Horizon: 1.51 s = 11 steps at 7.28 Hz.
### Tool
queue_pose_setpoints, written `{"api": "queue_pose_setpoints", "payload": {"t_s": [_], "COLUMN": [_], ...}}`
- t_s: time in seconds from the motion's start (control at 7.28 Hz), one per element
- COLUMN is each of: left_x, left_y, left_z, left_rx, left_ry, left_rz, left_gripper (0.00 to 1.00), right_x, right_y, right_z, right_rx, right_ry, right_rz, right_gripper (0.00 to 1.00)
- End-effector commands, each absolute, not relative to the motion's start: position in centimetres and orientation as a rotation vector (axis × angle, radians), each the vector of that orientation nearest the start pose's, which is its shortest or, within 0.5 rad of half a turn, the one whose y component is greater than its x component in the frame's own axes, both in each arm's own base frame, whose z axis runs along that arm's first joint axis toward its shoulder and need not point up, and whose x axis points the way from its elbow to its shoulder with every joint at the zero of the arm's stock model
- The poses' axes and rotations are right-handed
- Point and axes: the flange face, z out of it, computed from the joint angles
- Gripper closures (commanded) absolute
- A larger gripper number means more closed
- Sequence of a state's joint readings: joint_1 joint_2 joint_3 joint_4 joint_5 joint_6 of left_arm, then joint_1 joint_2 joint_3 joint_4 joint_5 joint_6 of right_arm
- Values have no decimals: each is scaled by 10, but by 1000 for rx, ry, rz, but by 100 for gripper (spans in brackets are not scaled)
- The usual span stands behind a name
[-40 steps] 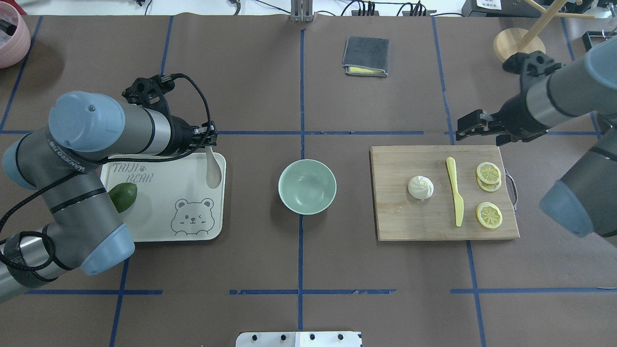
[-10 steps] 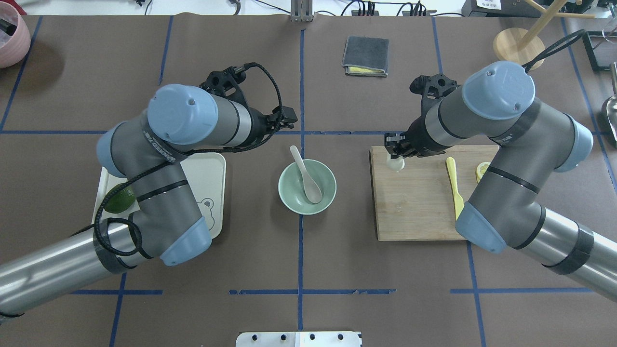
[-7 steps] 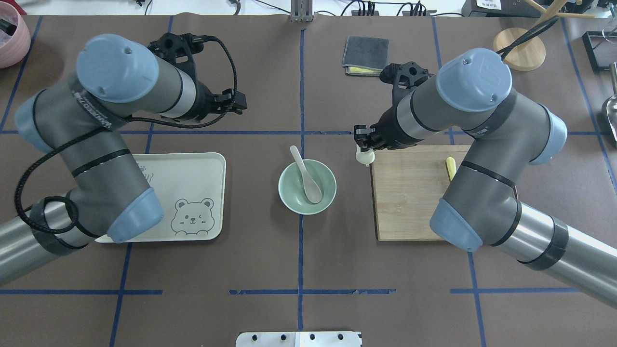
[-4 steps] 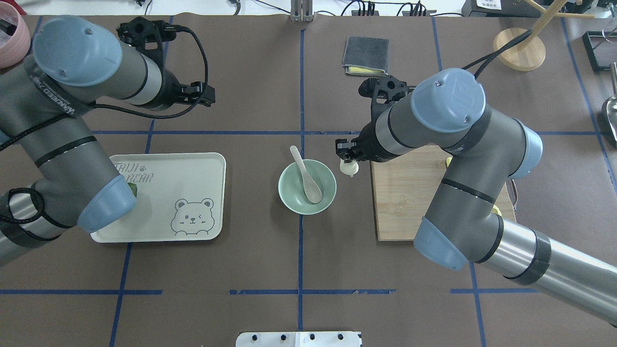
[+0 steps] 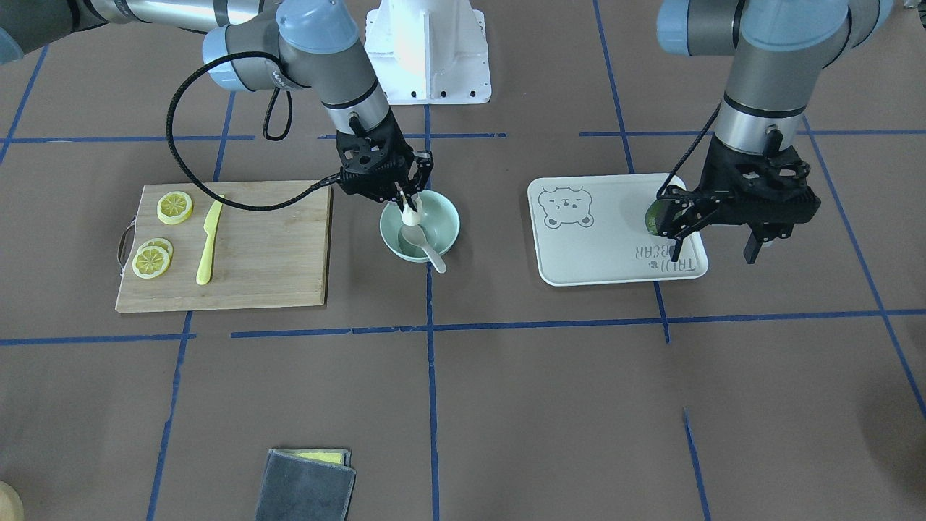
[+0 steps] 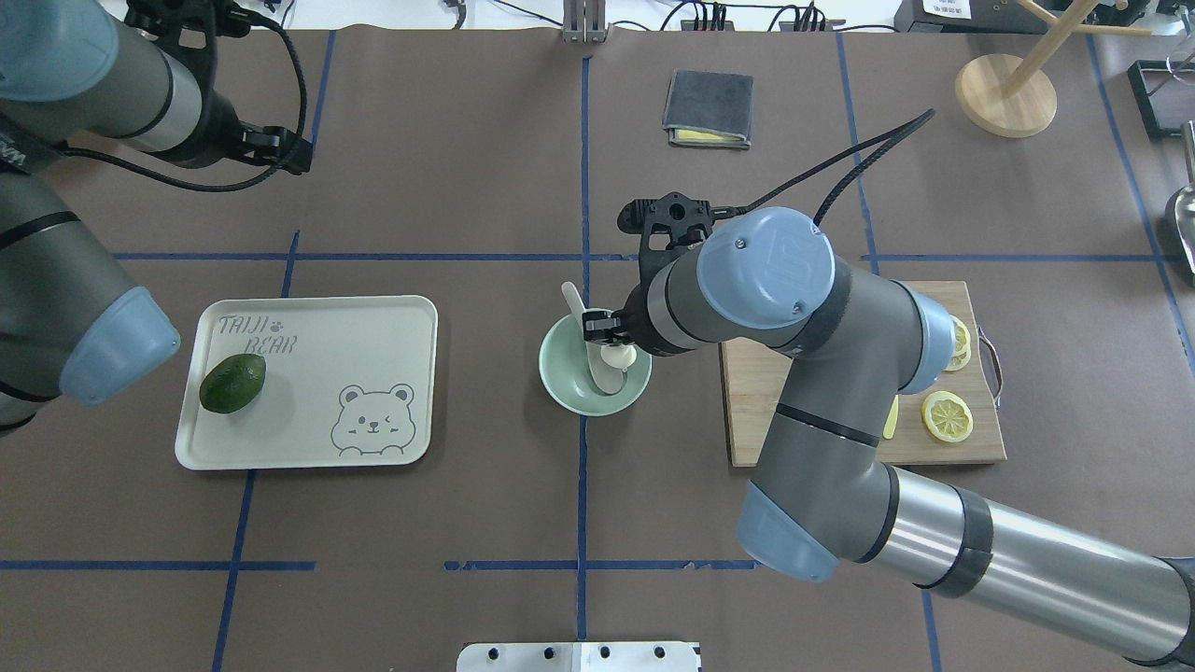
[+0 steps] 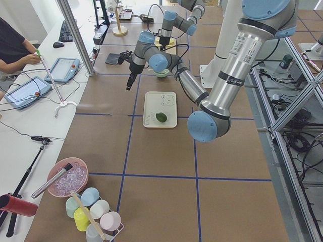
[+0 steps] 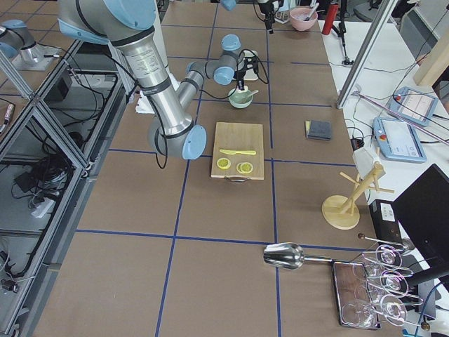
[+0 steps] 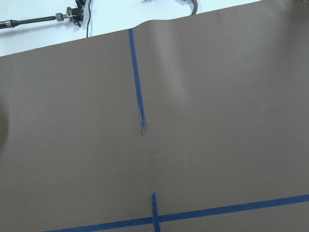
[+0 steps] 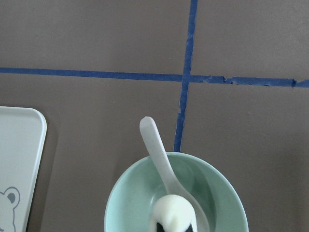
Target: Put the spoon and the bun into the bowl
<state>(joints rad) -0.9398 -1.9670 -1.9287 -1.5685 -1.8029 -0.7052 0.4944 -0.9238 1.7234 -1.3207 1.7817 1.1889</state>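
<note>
The mint-green bowl [image 6: 564, 390] stands at the table's middle. The off-white spoon [image 6: 574, 301] lies in it, scoop down, handle over the far rim. My right gripper [image 6: 611, 343] is shut on the white bun [image 6: 620, 358] and holds it over the bowl, just above the spoon's scoop. The right wrist view shows the bun [image 10: 173, 212] over the spoon [image 10: 157, 145] inside the bowl [image 10: 123, 195]. In the front view the bun [image 5: 410, 215] hangs at the bowl's [image 5: 450, 221] rim height. My left gripper [image 5: 715, 250] is open and empty, raised beyond the tray's far left corner.
A white bear-print tray [image 6: 373, 327] with a green avocado [image 6: 232, 383] lies left of the bowl. A wooden cutting board [image 5: 268, 246] with a yellow knife [image 5: 207, 242] and lemon slices [image 5: 175, 207] lies right of it. A grey cloth [image 6: 708, 107] lies at the back.
My right gripper has carried the bun leftward from beside the board's edge to over the bowl. My left arm has drawn back farther to the far left, uncovering the avocado.
</note>
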Motion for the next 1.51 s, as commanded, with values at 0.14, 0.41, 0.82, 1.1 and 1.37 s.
{"api": "queue_pose_setpoints", "payload": {"t_s": [0.14,0.41,0.82,1.1,1.37], "left_x": [216,169,129,110,61], "left_y": [-546,-551,-556,-555,-557], "left_z": [319,348,366,383,417], "left_rx": [471,469,453,451,426], "left_ry": [566,530,540,508,500], "left_rz": [84,143,184,216,260], "left_gripper": [0,0,0,0,0], "right_x": [-539,-537,-532,-532,-532], "right_y": [-416,-414,-414,-415,-415], "right_z": [169,164,161,162,163], "right_rx": [287,286,291,292,292], "right_ry": [-1034,-1046,-1054,-1051,-1049], "right_rz": [-7,-6,-7,-8,-8], "right_gripper": [0,0,0,0,0]}}
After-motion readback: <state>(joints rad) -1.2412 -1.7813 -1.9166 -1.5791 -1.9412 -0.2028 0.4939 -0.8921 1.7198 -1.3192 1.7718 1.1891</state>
